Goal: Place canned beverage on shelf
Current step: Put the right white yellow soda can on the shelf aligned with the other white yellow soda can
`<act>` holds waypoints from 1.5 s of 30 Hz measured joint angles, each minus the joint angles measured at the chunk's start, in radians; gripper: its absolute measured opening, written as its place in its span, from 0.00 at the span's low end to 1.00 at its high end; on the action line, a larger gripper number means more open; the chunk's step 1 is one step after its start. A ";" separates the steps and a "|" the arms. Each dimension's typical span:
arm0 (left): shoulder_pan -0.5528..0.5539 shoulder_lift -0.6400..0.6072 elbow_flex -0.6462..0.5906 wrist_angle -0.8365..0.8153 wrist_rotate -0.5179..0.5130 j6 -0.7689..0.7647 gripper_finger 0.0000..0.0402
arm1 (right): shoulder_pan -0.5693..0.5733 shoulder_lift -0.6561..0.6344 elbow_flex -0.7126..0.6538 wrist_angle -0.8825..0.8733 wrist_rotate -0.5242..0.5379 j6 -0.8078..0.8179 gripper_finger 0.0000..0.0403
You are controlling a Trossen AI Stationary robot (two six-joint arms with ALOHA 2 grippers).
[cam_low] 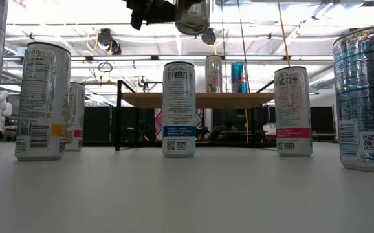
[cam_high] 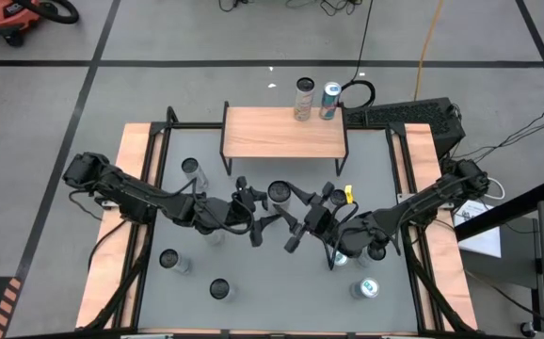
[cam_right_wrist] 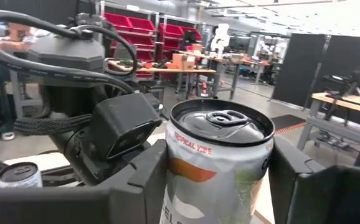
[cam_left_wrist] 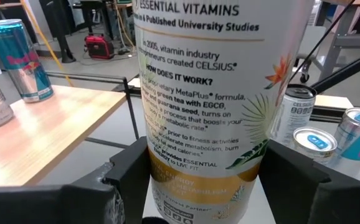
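- Above the middle of the counter (cam_high: 253,282), in the high view, the left hand (cam_high: 258,226) and the right hand (cam_high: 296,229) are meeting around one can (cam_high: 278,194) — short of the shelf (cam_high: 283,132), which is carrying two cans (cam_high: 316,100) at its far edge.
- In the low view, that can (cam_low: 192,16) is hanging in the air above the standing cans.
- In the left wrist view, the left hand's fingers (cam_left_wrist: 130,168) are clamping the can's lower body (cam_left_wrist: 211,99).
- In the right wrist view, the right hand's fingers (cam_right_wrist: 292,168) are flanking the can's top (cam_right_wrist: 220,134) — whether they are gripping, I cannot tell.
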 joint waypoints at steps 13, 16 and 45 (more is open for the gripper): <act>0.000 -0.002 0.000 0.007 0.007 0.004 0.61 | -0.050 0.001 0.000 -0.072 -0.067 0.093 0.69; 0.000 -0.002 0.000 0.005 0.008 0.005 0.61 | -0.059 0.001 0.000 -0.070 -0.071 0.094 0.71; 0.000 -0.002 0.000 -0.011 -0.009 -0.027 0.73 | -0.045 0.001 0.000 -0.061 -0.068 -0.004 0.45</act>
